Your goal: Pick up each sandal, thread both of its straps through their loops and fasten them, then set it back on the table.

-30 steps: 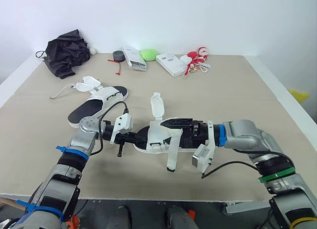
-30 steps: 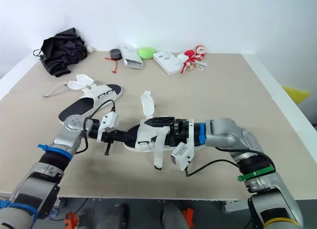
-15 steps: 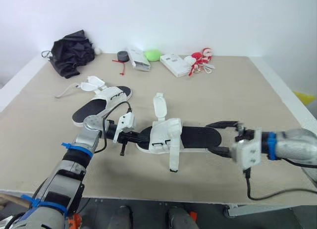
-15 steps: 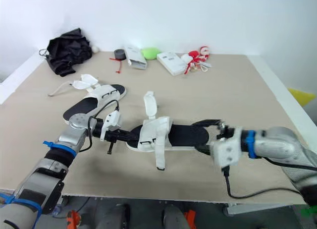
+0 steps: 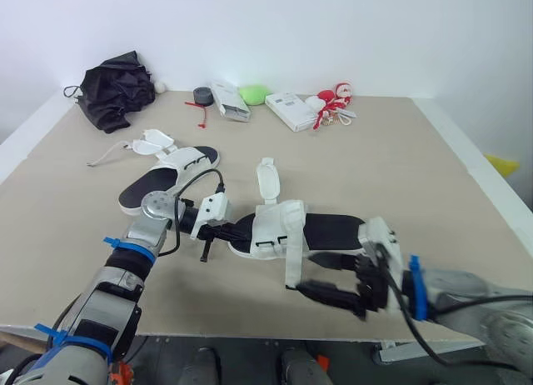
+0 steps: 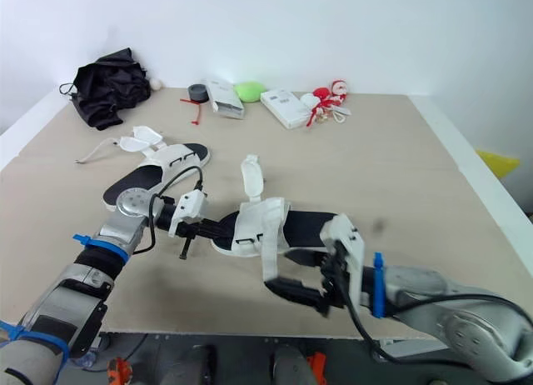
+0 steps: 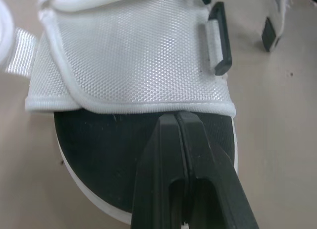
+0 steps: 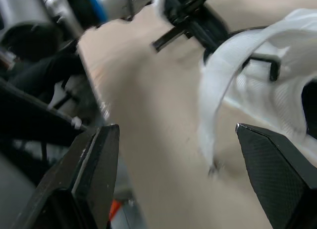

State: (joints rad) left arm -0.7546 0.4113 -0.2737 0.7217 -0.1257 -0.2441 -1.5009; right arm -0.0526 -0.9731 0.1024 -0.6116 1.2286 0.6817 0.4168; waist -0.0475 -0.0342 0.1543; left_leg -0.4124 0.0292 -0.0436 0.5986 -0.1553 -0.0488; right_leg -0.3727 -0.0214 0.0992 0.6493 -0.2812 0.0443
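Note:
A white sandal with a black insole (image 5: 329,231) lies on the table in front of me. One strap (image 5: 266,181) stands up on its far side, and another strap (image 5: 293,267) hangs loose over its near side. My left gripper (image 5: 236,232) is shut, its fingertips (image 7: 177,119) resting on the insole at the toe, just short of the white mesh upper (image 7: 133,60). My right gripper (image 5: 310,274) is open on the near side of the sandal, with the loose strap (image 8: 213,120) between its spread fingers, not touching them. A second sandal (image 5: 166,175) lies unfastened at the far left.
Along the back stand a black bundle of cloth (image 5: 112,89), a black tape roll (image 5: 201,94), two white boxes (image 5: 229,100) (image 5: 290,110), a green object (image 5: 252,93) and red-and-white toys (image 5: 331,100). The table's front edge (image 5: 250,331) runs close under my right gripper.
My right gripper let go of the sandal's heel, swung out to the right and came back open on the sandal's near side, around the loose strap. The left gripper stayed at the toe.

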